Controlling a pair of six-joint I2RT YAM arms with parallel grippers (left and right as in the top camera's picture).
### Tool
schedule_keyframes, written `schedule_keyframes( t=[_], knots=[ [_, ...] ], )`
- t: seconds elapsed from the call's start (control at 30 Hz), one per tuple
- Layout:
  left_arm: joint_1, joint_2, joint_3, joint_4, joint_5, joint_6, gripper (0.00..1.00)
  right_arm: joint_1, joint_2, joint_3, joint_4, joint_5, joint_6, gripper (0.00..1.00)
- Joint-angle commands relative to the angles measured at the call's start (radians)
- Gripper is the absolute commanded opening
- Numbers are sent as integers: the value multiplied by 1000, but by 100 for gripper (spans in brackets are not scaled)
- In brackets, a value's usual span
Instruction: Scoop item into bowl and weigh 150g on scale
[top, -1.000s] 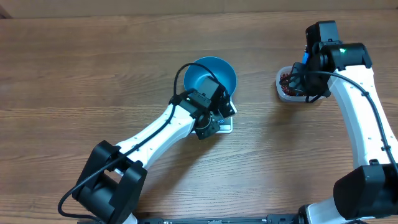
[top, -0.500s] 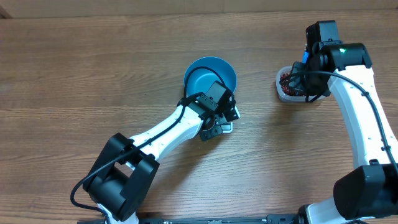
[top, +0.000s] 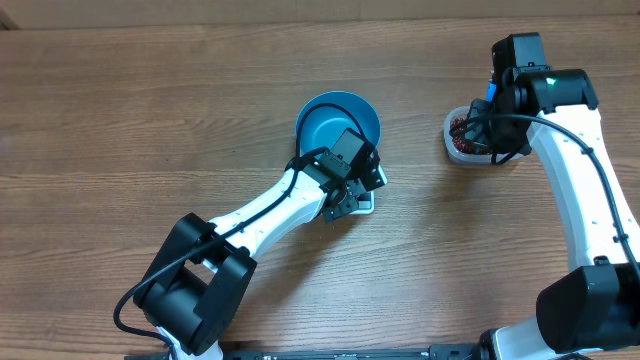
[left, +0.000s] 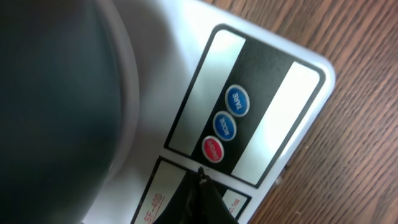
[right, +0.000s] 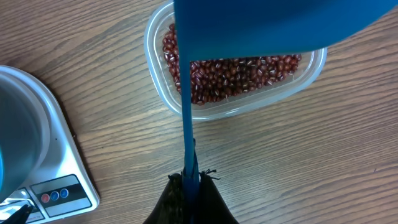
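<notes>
The blue bowl (top: 338, 122) stands on the white scale (top: 366, 205). My left gripper (top: 351, 196) is shut and empty. In the left wrist view its tip (left: 200, 173) sits just below the red button (left: 212, 149) on the scale's panel (left: 261, 124), with the bowl's dark side (left: 50, 93) at left. The red-brown beans (right: 239, 70) fill a clear tub (top: 461, 137). My right gripper (right: 191, 178) is shut on the thin handle of a blue scoop (right: 273, 25), which hangs over the tub. The bowl's inside shows no beans from overhead.
Blue TARE and MODE buttons (left: 236, 99) sit beside the red one. The right wrist view also catches the scale's corner (right: 62, 186) at lower left. The right arm (top: 575, 180) rises along the table's right side, and the left arm (top: 250, 220) crosses from the lower left.
The left arm swung its elbow to the right and the gripper shifted slightly over the scale's front panel. The right arm and scoop have not moved.
</notes>
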Motion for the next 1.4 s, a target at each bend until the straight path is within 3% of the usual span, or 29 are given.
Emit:
schedule_keyframes(
  t=[0.0,0.4,1.37],
  knots=[
    [-11,11,-5,-9,-23,16,4,-4,3,7,6,11,0,4],
    [-13,11,-5,-29,74,18,4,-4,3,7,11,11,0,4],
    [-13,85,-5,78,-5,38,4,-4,3,7,31,11,1,4]
  ],
)
